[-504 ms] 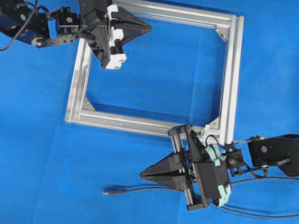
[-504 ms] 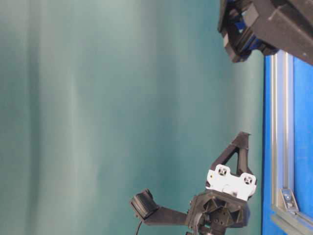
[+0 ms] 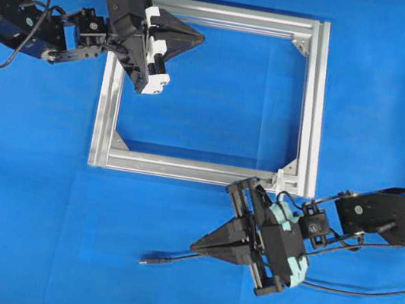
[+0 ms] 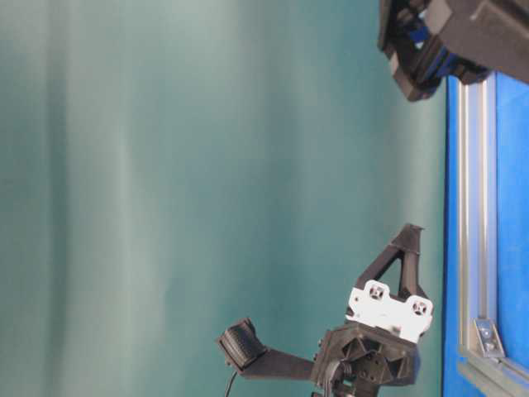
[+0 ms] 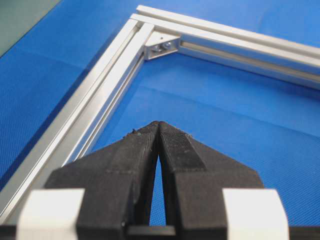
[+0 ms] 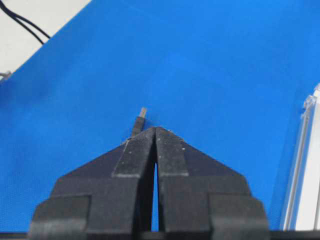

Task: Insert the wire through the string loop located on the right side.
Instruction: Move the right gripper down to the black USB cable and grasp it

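My right hand (image 3: 195,245) hangs with fingers pressed together, holding nothing, just outside the near rail of the silver aluminium rectangular frame (image 3: 313,108). The long thin black wire (image 3: 170,259) lies on the blue bench (image 3: 24,208) beside it. My left hand (image 3: 201,39), also closed and empty, hovers over the frame's far-left corner.

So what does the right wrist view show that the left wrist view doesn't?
Only the right wrist view shows the wire, its tip poking out just beyond the shut right gripper, plus bare surface past the blue mat's edge. Only the left wrist view shows the shut left gripper and a silver corner bracket inside the frame's corner. Both show the blue mat and part of the aluminium frame. Neither shows the string loop.
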`<move>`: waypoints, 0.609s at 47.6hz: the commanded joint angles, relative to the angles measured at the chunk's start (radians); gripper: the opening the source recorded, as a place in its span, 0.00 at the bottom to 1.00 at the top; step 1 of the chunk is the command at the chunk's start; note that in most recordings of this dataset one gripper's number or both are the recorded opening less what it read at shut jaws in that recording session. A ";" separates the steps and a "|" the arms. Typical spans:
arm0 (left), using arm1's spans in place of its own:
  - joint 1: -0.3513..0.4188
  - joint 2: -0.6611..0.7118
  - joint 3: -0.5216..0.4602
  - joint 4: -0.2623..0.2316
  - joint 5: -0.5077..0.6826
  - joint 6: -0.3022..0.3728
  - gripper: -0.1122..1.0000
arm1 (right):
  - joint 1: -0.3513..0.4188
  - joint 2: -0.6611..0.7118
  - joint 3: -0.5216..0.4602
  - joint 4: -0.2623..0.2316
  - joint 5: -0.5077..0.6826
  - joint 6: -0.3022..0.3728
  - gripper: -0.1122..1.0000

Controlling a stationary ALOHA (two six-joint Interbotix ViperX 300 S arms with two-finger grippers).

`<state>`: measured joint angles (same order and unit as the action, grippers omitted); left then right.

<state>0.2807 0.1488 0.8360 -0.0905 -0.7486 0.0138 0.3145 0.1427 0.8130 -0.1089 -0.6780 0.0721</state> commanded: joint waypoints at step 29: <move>0.003 -0.029 -0.021 0.003 -0.006 -0.002 0.10 | 0.037 0.000 -0.037 0.021 -0.006 0.052 0.88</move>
<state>0.2807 0.1488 0.8345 -0.0905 -0.7486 0.0138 0.3467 0.1488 0.7961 -0.0936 -0.6780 0.1227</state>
